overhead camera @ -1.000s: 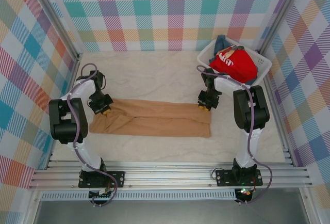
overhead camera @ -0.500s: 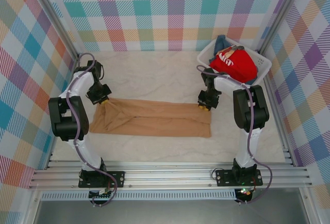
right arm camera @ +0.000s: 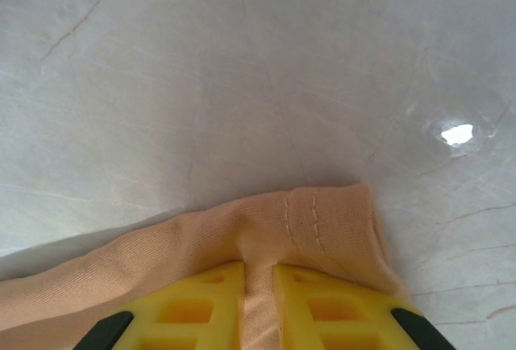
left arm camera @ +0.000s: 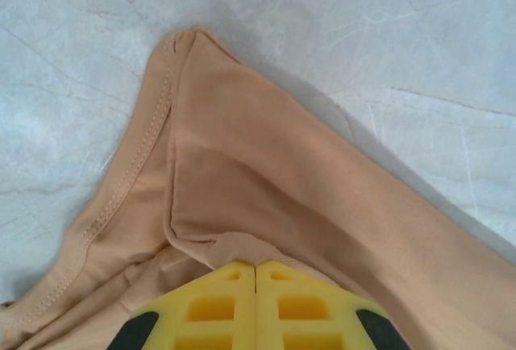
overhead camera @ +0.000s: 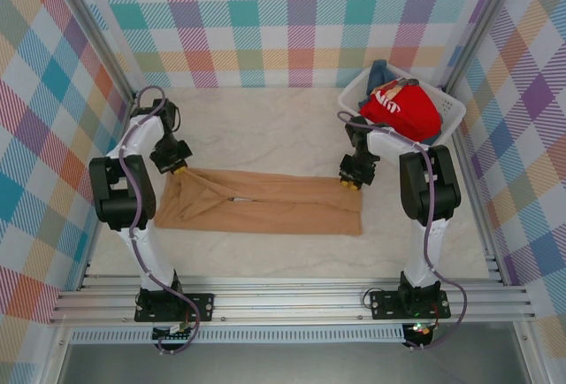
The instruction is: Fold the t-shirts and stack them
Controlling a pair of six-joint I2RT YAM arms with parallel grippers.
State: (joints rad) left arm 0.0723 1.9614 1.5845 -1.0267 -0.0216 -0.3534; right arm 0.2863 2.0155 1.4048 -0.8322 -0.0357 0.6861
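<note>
Lying on the near side of the left claw (overhead camera: 179, 171) and right claw (overhead camera: 351, 181), the tan shirt (overhead camera: 265, 210) stretches lengthwise between them, the left clamped on 1 far corner, the right part open at the other; the red shirt (overhead camera: 407, 110) sits in the basket (overhead camera: 355, 94) beyond the right claw.

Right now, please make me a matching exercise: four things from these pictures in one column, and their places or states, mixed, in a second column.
1. tan t-shirt
2. red t-shirt
3. white lattice basket
4. left gripper

A. heaped in the basket
B. shut on a shirt corner
C. lying long on the table
D. at the far right corner

Pairs: 1-C, 2-A, 3-D, 4-B.
</note>
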